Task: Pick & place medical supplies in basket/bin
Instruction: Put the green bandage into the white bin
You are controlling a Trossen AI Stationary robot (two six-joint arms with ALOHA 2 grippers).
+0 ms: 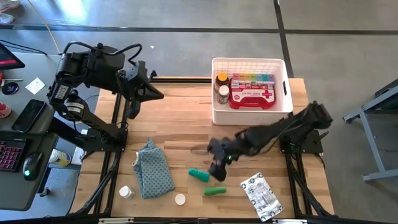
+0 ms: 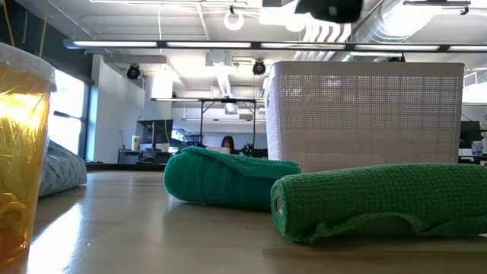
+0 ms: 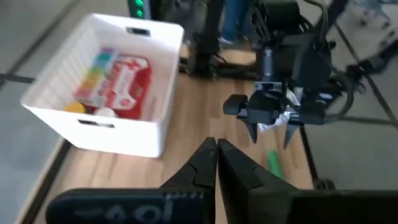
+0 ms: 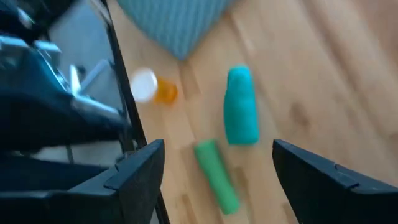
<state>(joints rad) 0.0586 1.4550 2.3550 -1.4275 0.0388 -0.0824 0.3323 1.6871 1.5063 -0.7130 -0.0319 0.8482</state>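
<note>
From above, my right gripper (image 1: pixel 217 167) moves well above the table's middle with its fingers spread and nothing between them, the teal roll (image 1: pixel 199 175) just at its seven o'clock and the green tube (image 1: pixel 215 191) at its six; the white bin (image 1: pixel 251 116) sits at the table's one o'clock and holds the red first-aid case (image 1: pixel 252 95), the rainbow pill organizer (image 1: pixel 252 78) and two bottles (image 1: pixel 222 87); the silver-white packet (image 1: pixel 262 195) lies at five o'clock, the patterned cloth (image 1: pixel 153 170) at eight, with two small white-capped bottles (image 1: pixel 126 192) near the front edge; my left gripper (image 1: pixel 147 88) waits up at ten o'clock; at table height, the two green rolls lie close in front, one overlapping the other, the bin's lattice wall (image 2: pixel 365 114) behind them, an amber bottle (image 2: pixel 21 152) at nine o'clock, and what looks like a person (image 2: pixel 227 143) far back in the room; from my left wrist, my own fingers (image 3: pixel 205 163) are pressed together on nothing; from my right wrist, the spread fingers (image 4: pixel 134 174) frame both green pieces on bare wood, a small amber bottle (image 4: pixel 152 88) beyond them.
</note>
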